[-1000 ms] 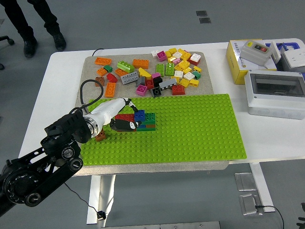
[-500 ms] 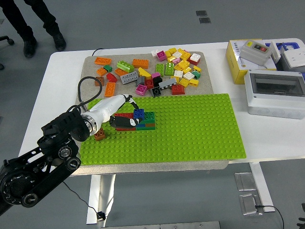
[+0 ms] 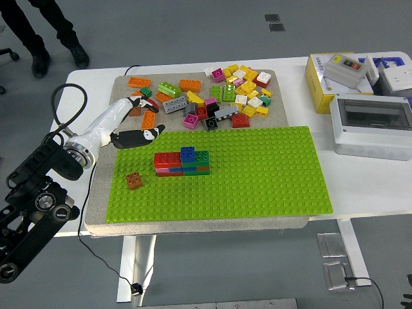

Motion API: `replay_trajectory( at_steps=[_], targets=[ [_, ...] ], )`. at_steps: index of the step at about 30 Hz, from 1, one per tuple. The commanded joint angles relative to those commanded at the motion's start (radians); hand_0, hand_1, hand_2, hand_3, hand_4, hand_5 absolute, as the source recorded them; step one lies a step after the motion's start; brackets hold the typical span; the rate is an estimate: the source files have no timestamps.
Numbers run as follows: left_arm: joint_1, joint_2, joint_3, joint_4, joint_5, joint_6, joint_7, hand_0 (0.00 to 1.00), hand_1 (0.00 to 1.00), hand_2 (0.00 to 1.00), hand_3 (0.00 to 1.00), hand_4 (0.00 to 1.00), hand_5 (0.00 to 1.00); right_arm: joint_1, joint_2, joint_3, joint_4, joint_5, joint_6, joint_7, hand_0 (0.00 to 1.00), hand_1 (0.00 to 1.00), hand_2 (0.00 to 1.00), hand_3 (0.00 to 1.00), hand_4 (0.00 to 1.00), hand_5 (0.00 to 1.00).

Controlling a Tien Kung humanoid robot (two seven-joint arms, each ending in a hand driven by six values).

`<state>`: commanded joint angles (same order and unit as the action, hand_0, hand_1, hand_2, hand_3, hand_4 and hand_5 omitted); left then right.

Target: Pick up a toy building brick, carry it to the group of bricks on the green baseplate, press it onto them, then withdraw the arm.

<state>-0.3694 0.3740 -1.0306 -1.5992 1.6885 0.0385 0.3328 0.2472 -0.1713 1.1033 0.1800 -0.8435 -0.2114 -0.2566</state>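
1. The left arm (image 3: 45, 193) comes in from the lower left of the frame. Its hand (image 3: 132, 129) hangs over the upper left corner of the green baseplate (image 3: 257, 174), with the fingers loosely extended toward the right and holding nothing.
2. A small brown brick (image 3: 134, 181) sits alone on the baseplate, lower left of the group and apart from it.
3. The group of bricks (image 3: 182, 162) stands left of centre on the baseplate. It is a low block whose long axis runs left to right across the frame: red bricks on the left, a blue brick on top near the middle, green bricks on the right. The hand is up and to the left of it, not touching.
4. Behind the baseplate, across the upper middle of the frame, a heap of loose bricks (image 3: 206, 96) lies on a grey mat (image 3: 122, 84): orange and green at the left, pink and black in the middle, yellow, white and red at the right.
5. At the upper right of the white desk (image 3: 84, 84) stand a yellow box (image 3: 320, 84) with a grey button unit (image 3: 346, 71) on it, and a grey enclosure with a clear lid (image 3: 373, 125). No writing is readable.
6. A person's legs (image 3: 38, 32) in dark clothes stand on the floor at the upper left.
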Motion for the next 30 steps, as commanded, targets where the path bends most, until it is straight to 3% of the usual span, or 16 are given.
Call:
replay_trajectory(
  at_steps=[4, 5, 8, 14, 22, 30],
  targets=[
    [0.091, 0.018, -0.070, 0.025, -0.012, 0.054, -0.100, 0.959, 0.948, 0.949, 0.777, 0.668, 0.375, -0.008, 0.002, 0.001, 0.000, -0.010, 0.009, -0.010, 0.705, 0.666, 0.665, 0.702, 0.615, 0.955],
    [0.109, 0.019, -0.081, 0.030, -0.013, 0.067, -0.122, 0.943, 0.922, 0.917, 0.775, 0.618, 0.306, -0.009, 0.003, -0.001, 0.000, -0.010, 0.012, -0.011, 0.705, 0.666, 0.665, 0.701, 0.615, 0.955],
    [0.173, 0.019, -0.109, 0.050, -0.019, 0.108, -0.205, 0.943, 0.922, 0.917, 0.775, 0.618, 0.306, -0.014, 0.009, -0.018, 0.000, -0.004, 0.024, -0.016, 0.705, 0.666, 0.665, 0.701, 0.615, 0.955],
    [0.231, 0.018, -0.108, 0.081, 0.028, 0.122, -0.342, 0.941, 0.923, 0.909, 0.774, 0.624, 0.313, -0.026, 0.024, -0.059, 0.000, 0.021, 0.044, -0.022, 0.708, 0.666, 0.669, 0.704, 0.614, 0.948],
    [0.255, 0.031, -0.111, 0.086, 0.058, 0.105, -0.368, 0.943, 0.929, 0.912, 0.772, 0.624, 0.315, -0.036, 0.039, -0.114, 0.000, 0.063, 0.087, -0.055, 0.716, 0.671, 0.670, 0.709, 0.613, 0.950],
    [0.271, 0.036, -0.127, 0.103, 0.069, 0.096, -0.369, 0.941, 0.928, 0.913, 0.767, 0.640, 0.338, -0.039, 0.045, -0.094, 0.000, 0.031, 0.115, -0.088, 0.725, 0.677, 0.682, 0.723, 0.614, 0.950]
  ],
)
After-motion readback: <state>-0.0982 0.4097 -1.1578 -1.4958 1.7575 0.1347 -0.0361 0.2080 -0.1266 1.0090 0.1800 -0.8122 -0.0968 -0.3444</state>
